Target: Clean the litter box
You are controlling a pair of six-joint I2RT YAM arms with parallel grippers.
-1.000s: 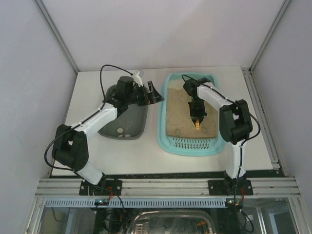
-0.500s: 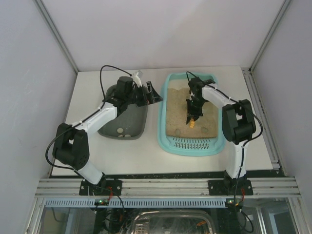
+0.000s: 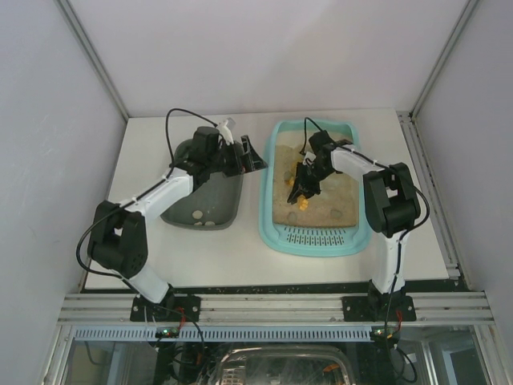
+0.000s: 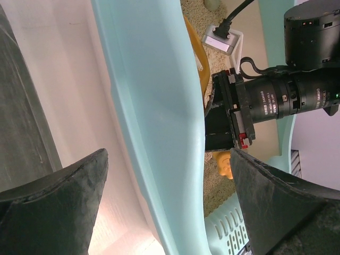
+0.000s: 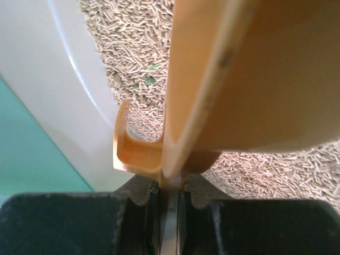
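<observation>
The light-turquoise litter box (image 3: 273,228) with beige litter and a slotted grate at its near end sits right of centre on the table. My right gripper (image 3: 303,183) is over the litter near the box's left wall, shut on an orange scoop (image 3: 295,198); in the right wrist view the scoop (image 5: 255,74) stands clamped between the fingers (image 5: 143,204) above the pellets. My left gripper (image 3: 255,152) is open and empty, hovering beside the box's far left wall; in the left wrist view the turquoise wall (image 4: 154,117) runs between its fingers (image 4: 58,202).
A smaller dark grey-green tray (image 3: 226,210) with a few clumps in it lies left of the litter box, under my left arm. White enclosure walls surround the table. A clump (image 3: 337,212) lies on the litter near the grate.
My right gripper has swept the orange scoop left and away across the litter, from the box's middle toward its left wall. The left arm has barely moved.
</observation>
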